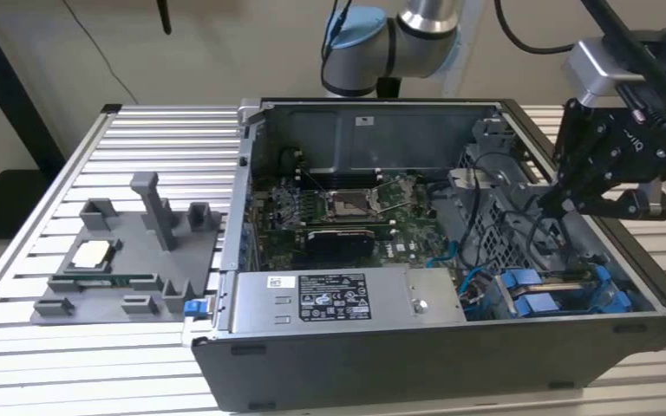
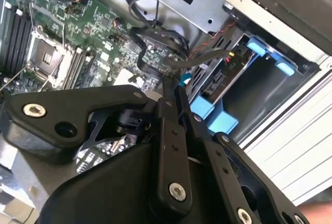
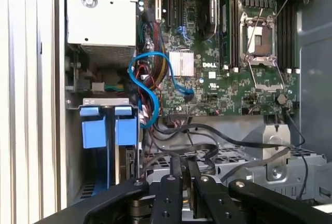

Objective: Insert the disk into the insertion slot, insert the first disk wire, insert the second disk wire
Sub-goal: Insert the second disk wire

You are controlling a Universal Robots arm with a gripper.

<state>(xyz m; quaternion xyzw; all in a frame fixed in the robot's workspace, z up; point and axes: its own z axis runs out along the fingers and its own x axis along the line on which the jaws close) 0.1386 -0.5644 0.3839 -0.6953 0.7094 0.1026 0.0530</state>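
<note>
The disk (image 2: 222, 80) lies in the insertion slot (image 1: 610, 299) at the open case's front corner on the exterior view's right, its blue carrier frame (image 1: 541, 299) around it. The frame's blue tabs (image 3: 94, 126) face up in the first wrist view. My gripper (image 1: 551, 208) hangs beside the slot, inside the case's right wall. In both wrist views its fingers (image 2: 167, 130) are pressed together. A black disk wire (image 2: 148, 63) curves down from the board to the gripper (image 2: 174, 86) and ends between the tips. The gripper (image 3: 182, 164) hovers over a tangle of black cables.
The grey power supply box (image 1: 333, 299) fills the case's front. The motherboard with its processor socket (image 1: 345, 204) lies behind. A blue data cable (image 3: 148, 84) loops near the bay. A grey fixture (image 1: 125, 260) with parts stands on the slatted table at the exterior view's left.
</note>
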